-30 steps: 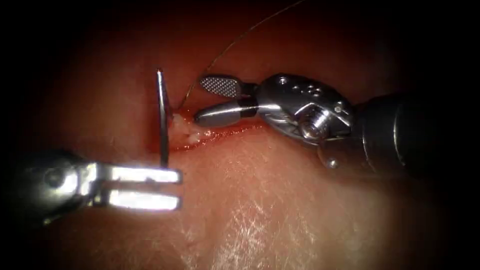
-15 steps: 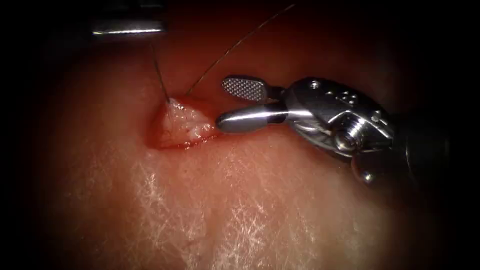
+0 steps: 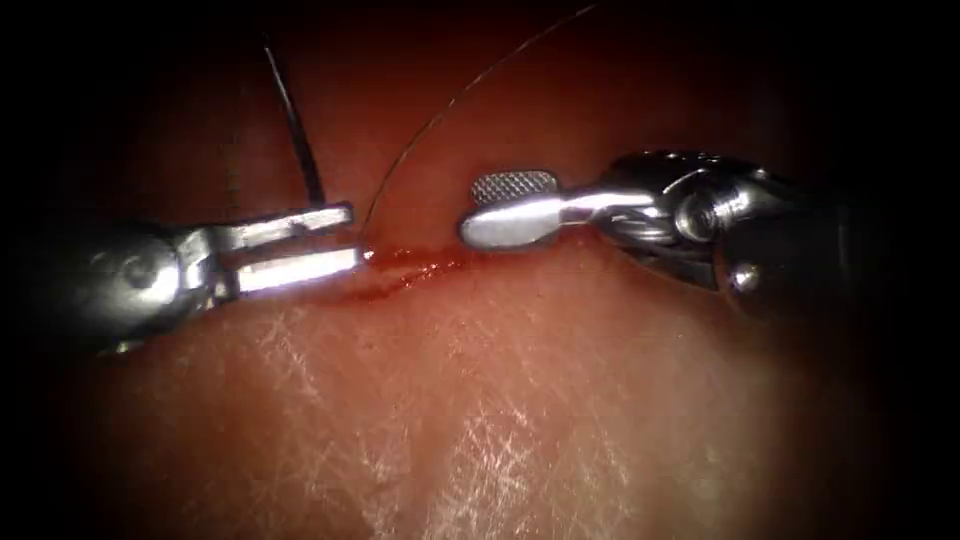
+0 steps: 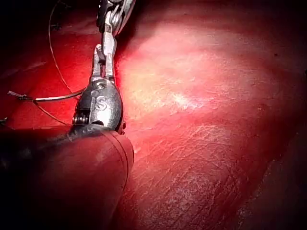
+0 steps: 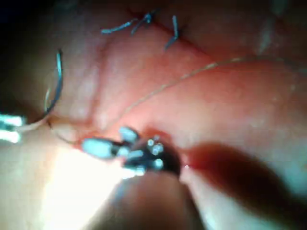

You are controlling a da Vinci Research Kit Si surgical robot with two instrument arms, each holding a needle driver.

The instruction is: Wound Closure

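Note:
The cut (image 3: 420, 270) runs across the tissue (image 3: 500, 400), wet with red fluid. At its left end my left tool (image 3: 352, 238) lies flat. Its jaws are shut on the lower end of the dark curved needle (image 3: 295, 120), which rises free of the tissue. Thread (image 3: 450, 95) leaves the tissue just off the left tool's tip and climbs up and to the right. My right tool (image 3: 470, 208) hovers over the right part of the cut with its jaws slightly apart and nothing between them. In the right wrist view the right tool (image 5: 103, 141) stands open, near the needle (image 5: 57, 81).
Cut thread ends (image 5: 139, 21) of earlier stitches stand on the tissue beyond the right tool. The loose thread (image 4: 50, 48) curves beside the left tool's shaft. Pale, scored skin spreads below the cut.
The left tool pulled the needle and thread up out of the tissue, then came back down to the cut's left end. The gaping cut has drawn closed. The right tool backed off rightward, its jaws narrowing.

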